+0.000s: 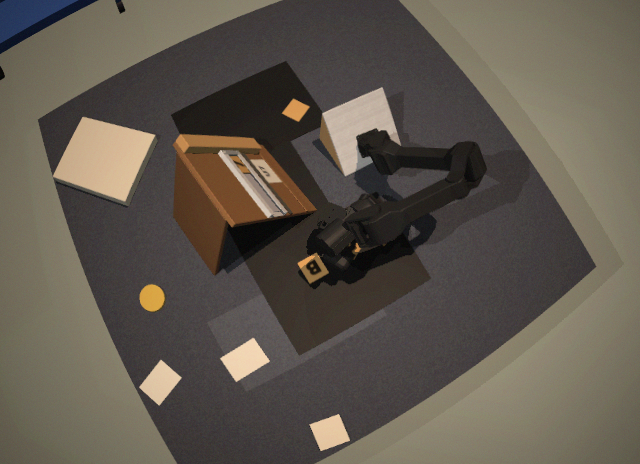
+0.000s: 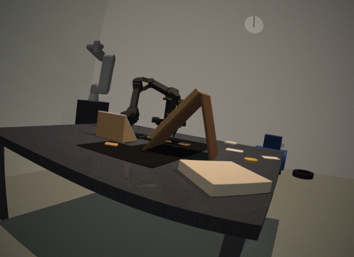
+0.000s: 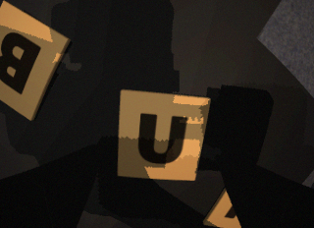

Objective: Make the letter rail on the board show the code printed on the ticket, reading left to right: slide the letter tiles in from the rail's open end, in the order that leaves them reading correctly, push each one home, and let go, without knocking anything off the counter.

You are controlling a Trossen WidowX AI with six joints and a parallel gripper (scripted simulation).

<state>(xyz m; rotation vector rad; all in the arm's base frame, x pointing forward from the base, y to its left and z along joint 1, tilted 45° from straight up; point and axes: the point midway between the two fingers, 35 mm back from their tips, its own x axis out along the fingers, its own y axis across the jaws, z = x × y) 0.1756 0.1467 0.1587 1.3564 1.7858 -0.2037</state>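
On my wrist view the U tile (image 3: 156,171) lies flat on the dark mat (image 1: 320,322), below my gripper (image 1: 343,273) (image 3: 163,157), whose jaws stand well apart with nothing between them. The B tile (image 1: 304,266) (image 3: 33,85) lies near it, and a third tile (image 3: 219,215) is partly hidden behind a finger. Farther out, on the sloping brown board (image 1: 204,182), the letter rail (image 1: 248,182) holds a tile (image 1: 237,162) at its upper end, beside the ticket (image 1: 273,176).

Probably a robotics lab: a second, grey robot arm (image 2: 107,73) stands behind.
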